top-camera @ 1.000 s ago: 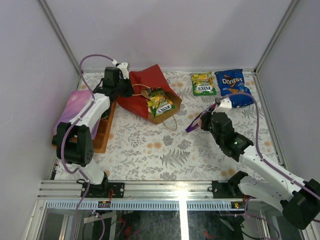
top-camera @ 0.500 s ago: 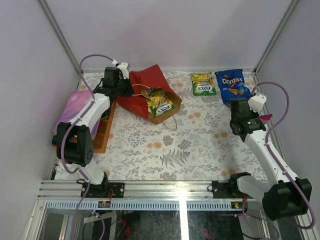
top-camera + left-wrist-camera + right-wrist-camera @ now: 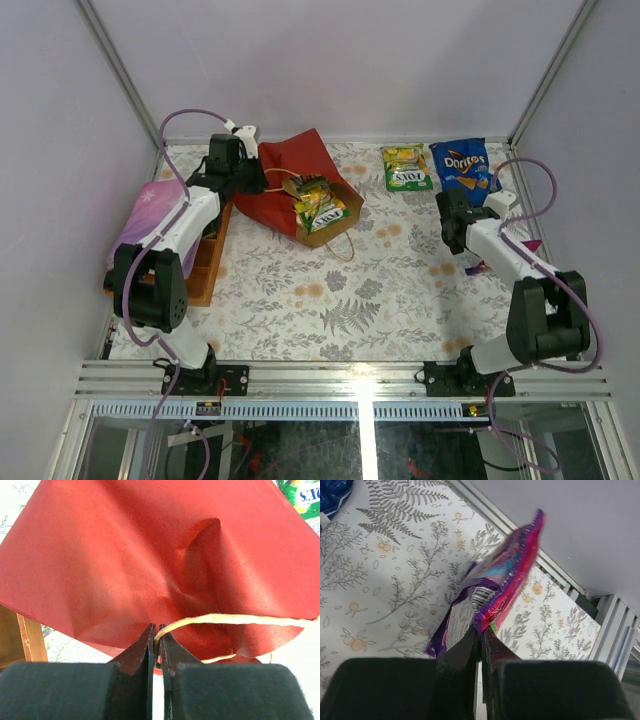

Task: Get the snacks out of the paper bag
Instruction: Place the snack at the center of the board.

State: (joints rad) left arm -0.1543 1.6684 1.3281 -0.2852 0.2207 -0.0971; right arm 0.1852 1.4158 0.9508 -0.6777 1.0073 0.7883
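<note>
The red paper bag [image 3: 290,175] lies on its side at the back left, mouth toward the middle, with green-yellow snacks [image 3: 318,205] in its opening. My left gripper [image 3: 157,630] is shut on the bag's thin string handle [image 3: 235,619], against the red paper [image 3: 125,555]. My right gripper [image 3: 481,630] is shut on the edge of a purple-pink packet [image 3: 500,580], held just above the table near the right wall. In the top view a purple corner of that packet [image 3: 477,267] shows to the left of the right arm and a pink one to its right. A green-yellow packet [image 3: 406,167] and the blue Doritos bag [image 3: 466,170] lie at the back right.
An orange-brown wooden tray [image 3: 205,265] stands along the left edge with a folded pink-purple cloth [image 3: 150,215] beside it. Walls close the left, back and right sides. A metal rail [image 3: 350,375] runs along the front edge.
My right arm has swung from the middle of the table to the right wall, carrying the purple packet, and has folded back. The left arm and the bag have not moved.
</note>
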